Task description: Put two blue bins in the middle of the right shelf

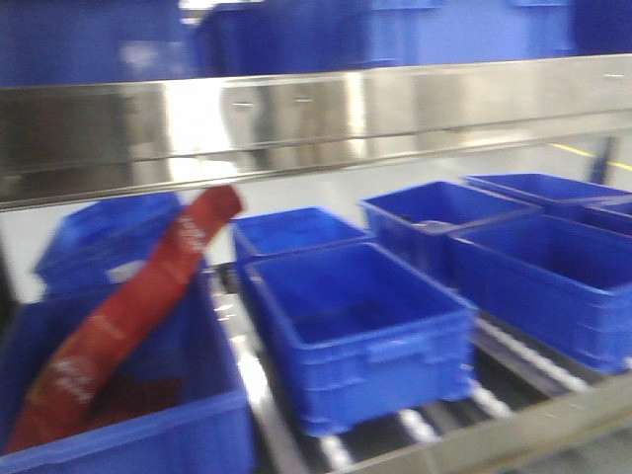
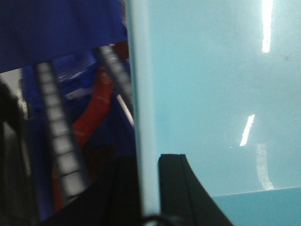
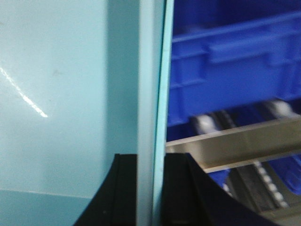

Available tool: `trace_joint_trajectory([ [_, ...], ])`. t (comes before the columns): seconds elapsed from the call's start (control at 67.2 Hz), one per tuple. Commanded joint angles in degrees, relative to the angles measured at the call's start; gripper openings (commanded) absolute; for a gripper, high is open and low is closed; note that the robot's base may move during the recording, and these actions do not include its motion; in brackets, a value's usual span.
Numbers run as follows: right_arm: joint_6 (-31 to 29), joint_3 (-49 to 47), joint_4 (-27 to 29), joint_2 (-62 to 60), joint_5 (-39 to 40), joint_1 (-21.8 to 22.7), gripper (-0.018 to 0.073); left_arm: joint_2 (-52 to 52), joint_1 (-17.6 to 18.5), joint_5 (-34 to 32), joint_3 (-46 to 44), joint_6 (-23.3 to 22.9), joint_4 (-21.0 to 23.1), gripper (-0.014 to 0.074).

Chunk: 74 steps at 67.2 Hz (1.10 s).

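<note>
Both hands pinch a pale bin's walls: left hand, right hand on the bin. Ahead, dark bins crowd the shelf; a red pack sits in one.

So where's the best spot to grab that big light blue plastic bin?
By its thin upright side walls, one each side, coming over the rim: the left pincer straddles the pale blue plastic bin wall, and the right pincer straddles the opposite wall.
</note>
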State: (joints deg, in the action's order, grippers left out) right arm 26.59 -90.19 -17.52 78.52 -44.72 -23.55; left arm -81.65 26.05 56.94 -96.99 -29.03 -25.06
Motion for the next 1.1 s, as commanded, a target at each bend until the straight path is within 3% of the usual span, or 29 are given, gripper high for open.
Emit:
trace_joint_trajectory([
  [0.0, -0.76, -1.14, -0.25, -1.45, 6.35, -0.12, -0.0165, 0.56, -0.08, -3.99, -0.87, 0.44, -1.21, -0.0111],
  [1.086, -0.76, -1.14, -0.25, -1.45, 6.35, -0.12, -0.0165, 0.56, -0.08, -3.99, -0.87, 0.44, -1.21, -0.0111],
])
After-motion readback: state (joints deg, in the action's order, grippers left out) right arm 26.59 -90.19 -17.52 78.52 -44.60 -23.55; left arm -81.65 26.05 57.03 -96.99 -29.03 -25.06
